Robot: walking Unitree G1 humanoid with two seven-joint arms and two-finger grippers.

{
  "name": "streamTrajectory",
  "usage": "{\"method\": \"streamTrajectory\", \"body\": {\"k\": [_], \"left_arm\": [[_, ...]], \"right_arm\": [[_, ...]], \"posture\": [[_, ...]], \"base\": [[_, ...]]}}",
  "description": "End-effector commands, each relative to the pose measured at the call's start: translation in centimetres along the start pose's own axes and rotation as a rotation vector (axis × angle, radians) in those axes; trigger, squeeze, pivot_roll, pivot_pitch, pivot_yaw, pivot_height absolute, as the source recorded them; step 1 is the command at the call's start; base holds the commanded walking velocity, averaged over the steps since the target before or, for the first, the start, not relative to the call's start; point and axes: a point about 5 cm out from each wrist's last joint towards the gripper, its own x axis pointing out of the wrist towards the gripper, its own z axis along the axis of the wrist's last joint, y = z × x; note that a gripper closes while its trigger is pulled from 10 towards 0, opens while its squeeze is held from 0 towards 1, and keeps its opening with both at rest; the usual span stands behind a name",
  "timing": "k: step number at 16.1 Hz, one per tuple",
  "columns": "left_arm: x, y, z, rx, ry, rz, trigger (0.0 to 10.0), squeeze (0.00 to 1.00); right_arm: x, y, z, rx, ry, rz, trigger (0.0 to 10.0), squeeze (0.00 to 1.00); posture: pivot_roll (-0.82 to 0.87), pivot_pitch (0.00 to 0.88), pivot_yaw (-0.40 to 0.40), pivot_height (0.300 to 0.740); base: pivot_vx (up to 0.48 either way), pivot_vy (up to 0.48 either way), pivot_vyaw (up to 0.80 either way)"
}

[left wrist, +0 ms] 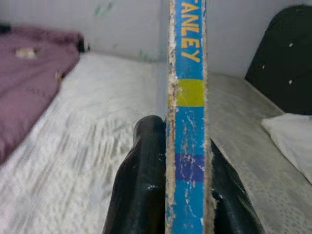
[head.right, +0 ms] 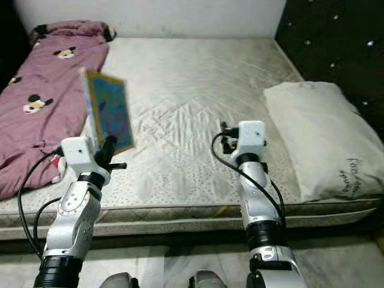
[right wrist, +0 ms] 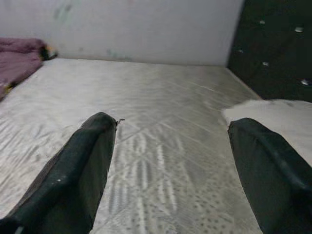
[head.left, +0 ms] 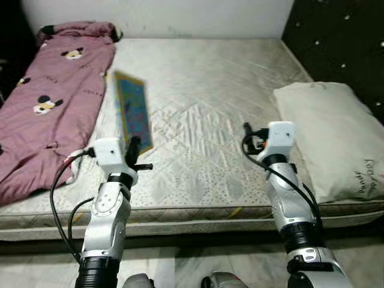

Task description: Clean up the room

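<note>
My left gripper [head.left: 133, 147] is shut on a thin blue picture book [head.left: 133, 111], holding it upright above the front left part of the mattress [head.left: 204, 90]. In the left wrist view the book's worn blue and yellow spine [left wrist: 187, 122] stands squeezed between the two black fingers [left wrist: 141, 185]. My right gripper [right wrist: 170, 146] is open over the bare middle of the mattress, with nothing between its fingers [right wrist: 78, 170]. It is raised above the bed's front edge, beside the white pillow [head.left: 333, 135].
A pink blanket with cartoon mouse prints [head.left: 51, 96] lies along the bed's left side. The white pillow rests against the dark padded headboard [head.left: 342, 42] on the right. A pale wall [head.left: 162, 15] runs behind the bed. Tiled floor [head.left: 180, 264] lies below the bed's front edge.
</note>
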Motion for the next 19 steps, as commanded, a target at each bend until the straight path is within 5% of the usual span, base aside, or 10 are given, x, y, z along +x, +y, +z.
{"method": "streamTrajectory", "body": {"k": [1,5,9,19], "left_arm": [[0.0,0.8,1.3,0.063,-0.086,0.014,10.0,0.0],[-0.4,2.3,1.4,0.072,-0.093,0.088,10.0,0.0],[-0.9,1.3,0.7,0.083,-0.085,0.052,10.0,0.0],[-0.3,0.6,1.0,0.028,-0.086,0.041,10.0,0.0]], "right_arm": [[-0.2,0.0,-0.2,0.029,0.007,-0.019,10.0,0.0],[-0.8,-0.1,-0.7,0.011,0.018,-0.012,10.0,0.0],[-0.8,0.2,-0.9,0.005,0.027,0.007,10.0,0.0],[-0.2,1.1,-0.2,-0.025,0.004,0.049,10.0,0.0]], "posture": [[-0.05,0.0,0.033,0.74],[-0.05,0.0,0.012,0.74],[-0.03,0.0,-0.001,0.74],[-0.05,0.0,-0.007,0.74]], "base": [[0.0,0.0,-0.69],[0.0,0.0,-0.8],[0.0,0.0,-0.8],[0.0,-0.059,0.0]]}}
